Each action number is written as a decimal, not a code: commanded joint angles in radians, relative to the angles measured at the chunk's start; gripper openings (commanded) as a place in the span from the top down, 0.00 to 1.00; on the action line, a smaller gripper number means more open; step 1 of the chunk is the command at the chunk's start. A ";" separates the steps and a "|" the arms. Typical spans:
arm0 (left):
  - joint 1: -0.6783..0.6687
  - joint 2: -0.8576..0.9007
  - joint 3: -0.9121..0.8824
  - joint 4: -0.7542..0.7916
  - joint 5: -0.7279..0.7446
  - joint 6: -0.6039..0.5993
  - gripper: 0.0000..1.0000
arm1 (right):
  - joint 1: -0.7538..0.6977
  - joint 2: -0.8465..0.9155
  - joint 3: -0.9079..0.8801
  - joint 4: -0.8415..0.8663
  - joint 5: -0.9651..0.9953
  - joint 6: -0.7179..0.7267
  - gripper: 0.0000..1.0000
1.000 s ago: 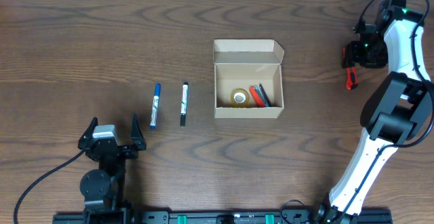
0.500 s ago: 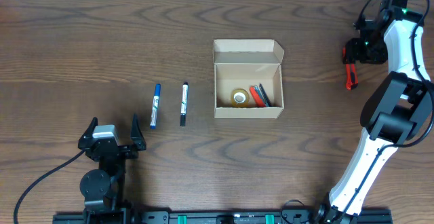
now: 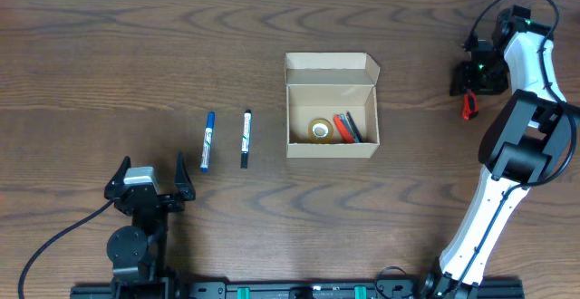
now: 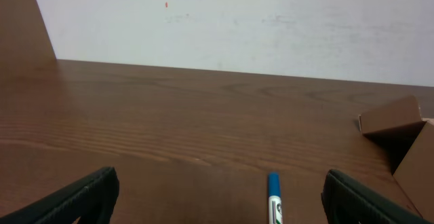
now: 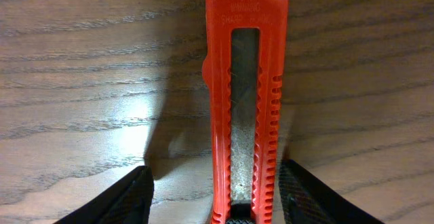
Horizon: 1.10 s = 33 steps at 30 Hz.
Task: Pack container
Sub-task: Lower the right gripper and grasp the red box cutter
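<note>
While the left gripper (image 3: 151, 174) sits raised at the near edge with its jaws apart and empty, a blue marker (image 3: 207, 141) lies just ahead of it and a little to its right. A black marker (image 3: 246, 139) lies beside that, further right. Both have their long axes pointing away from this gripper.

Further ahead and to its right stands the container (image 3: 332, 149), lid flap folded back on the far side. A roll of tape (image 3: 320, 130) and red and black pens (image 3: 347, 127) lie inside.

From the right gripper (image 3: 469, 89) the container is well off to the left and slightly nearer the robot. That arm is stretched far out, its wrist bent down over a red box cutter (image 5: 245, 102). The cutter's long axis runs straight out between the fingers (image 5: 119, 198), which stand apart on either side of the handle, not clamped. The right arm is much the nearer to the cutter, so closing squarely across the narrow handle looks like the next move.
</note>
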<state>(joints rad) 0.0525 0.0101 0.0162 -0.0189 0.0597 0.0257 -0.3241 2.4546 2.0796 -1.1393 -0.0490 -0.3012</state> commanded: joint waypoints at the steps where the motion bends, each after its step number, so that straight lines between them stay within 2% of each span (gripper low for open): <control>1: 0.003 -0.006 -0.011 -0.052 0.011 -0.003 0.05 | -0.003 0.005 -0.002 0.000 -0.007 -0.014 0.48; 4: 0.003 -0.006 -0.011 -0.052 0.011 -0.003 0.05 | -0.003 0.005 -0.002 0.000 -0.007 -0.014 0.60; 10: 0.003 -0.006 -0.011 -0.052 0.012 -0.003 0.05 | -0.003 0.005 -0.002 -0.001 -0.007 -0.014 0.70; 12: 0.003 -0.006 -0.011 -0.052 0.011 -0.003 0.05 | -0.003 0.005 -0.002 -0.001 -0.004 -0.013 0.80; 16: 0.003 -0.006 -0.012 -0.052 0.011 -0.003 0.05 | -0.003 0.005 -0.002 -0.001 0.000 -0.006 0.90; 18: 0.003 -0.006 -0.011 -0.052 0.011 -0.003 0.05 | -0.003 0.005 -0.002 -0.002 0.000 -0.002 0.98; 33: 0.003 -0.006 -0.011 -0.052 0.011 -0.003 0.05 | 0.010 0.005 0.001 -0.002 -0.013 0.034 0.99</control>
<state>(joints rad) 0.0525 0.0101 0.0162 -0.0189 0.0597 0.0257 -0.3241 2.4542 2.0796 -1.1400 -0.0502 -0.2916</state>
